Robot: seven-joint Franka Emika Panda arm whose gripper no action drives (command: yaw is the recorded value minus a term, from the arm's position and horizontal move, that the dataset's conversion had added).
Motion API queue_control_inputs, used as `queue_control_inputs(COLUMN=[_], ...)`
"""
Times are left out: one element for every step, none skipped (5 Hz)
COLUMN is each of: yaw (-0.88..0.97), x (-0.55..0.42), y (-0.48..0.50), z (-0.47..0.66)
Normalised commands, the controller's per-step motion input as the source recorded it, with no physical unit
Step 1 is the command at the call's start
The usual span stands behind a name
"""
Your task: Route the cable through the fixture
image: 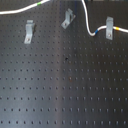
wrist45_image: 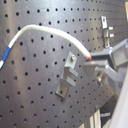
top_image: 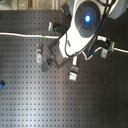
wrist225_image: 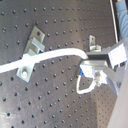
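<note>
The cable [image: 88, 24] is a thin white cord on the black pegboard. In the first exterior view it drops from the top edge, dips, and rises to the right metal fixture [image: 109, 27], with a yellow band just past it. Another stretch with a green band [image: 39, 4] runs off toward the first exterior view's upper left. My gripper [wrist45_image: 93, 60] is shut on the cable [wrist45_image: 50, 31], close to a fixture [wrist45_image: 67, 75]. In the second wrist view the cable [wrist225_image: 55, 54] crosses a fixture [wrist225_image: 29, 56] and reaches the gripper [wrist225_image: 89, 65]; whether it sits inside the clip is unclear.
Two more metal fixtures [image: 30, 31] [image: 67, 20] stand along the top of the board. In the second exterior view the arm [top_image: 85, 20] covers the board's upper middle. Small clips [top_image: 73, 75] [top_image: 39, 50] sit around it. A blue object [top_image: 1, 84] lies at the second exterior view's left edge.
</note>
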Motion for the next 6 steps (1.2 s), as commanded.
queue_control_inputs(yaw=[0.00, -0.04, -0.42, -0.63, -0.56, -0.08], x=[-0.156, -0.358, -0.450, -0.381, -0.267, -0.129], y=[0.011, 0.108, 0.083, 0.188, 0.116, 0.027], z=[0.28, 0.35, 0.35, 0.28, 0.15, 0.49])
